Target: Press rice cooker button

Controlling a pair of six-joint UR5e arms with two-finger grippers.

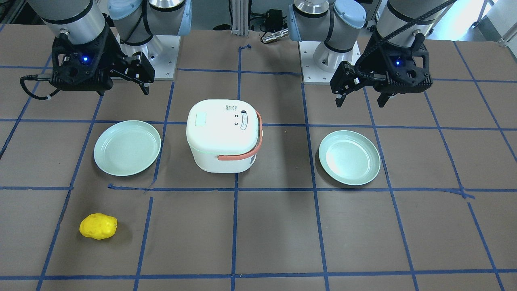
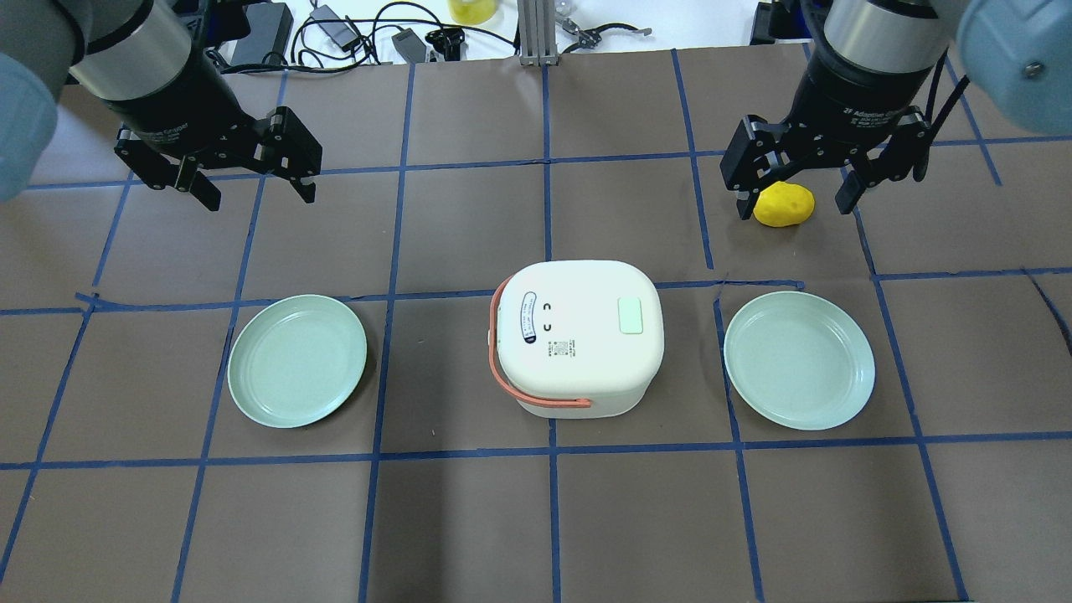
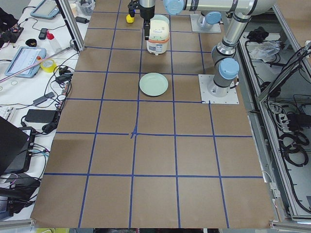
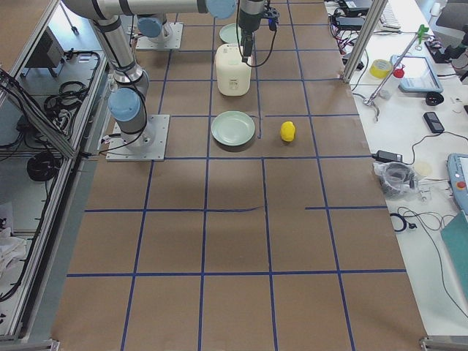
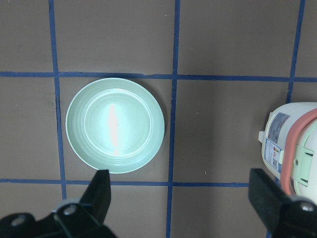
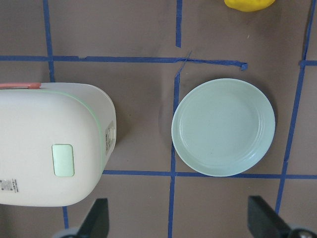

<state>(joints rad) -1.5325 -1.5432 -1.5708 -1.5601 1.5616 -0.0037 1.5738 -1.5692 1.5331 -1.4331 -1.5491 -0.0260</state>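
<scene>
The white rice cooker (image 2: 576, 335) with a salmon handle stands at the table's middle, lid shut. It also shows in the front view (image 1: 224, 135). A pale green rectangular button (image 2: 630, 316) sits on the lid's right part and shows in the right wrist view (image 6: 63, 159). My left gripper (image 2: 258, 194) is open and empty, high above the table, left of the cooker. My right gripper (image 2: 794, 208) is open and empty, high above the table, right of the cooker.
A pale green plate (image 2: 297, 360) lies left of the cooker and another (image 2: 798, 360) right of it. A yellow potato-like object (image 2: 783, 203) lies on the table beyond the right plate. Blue tape lines cross the brown table.
</scene>
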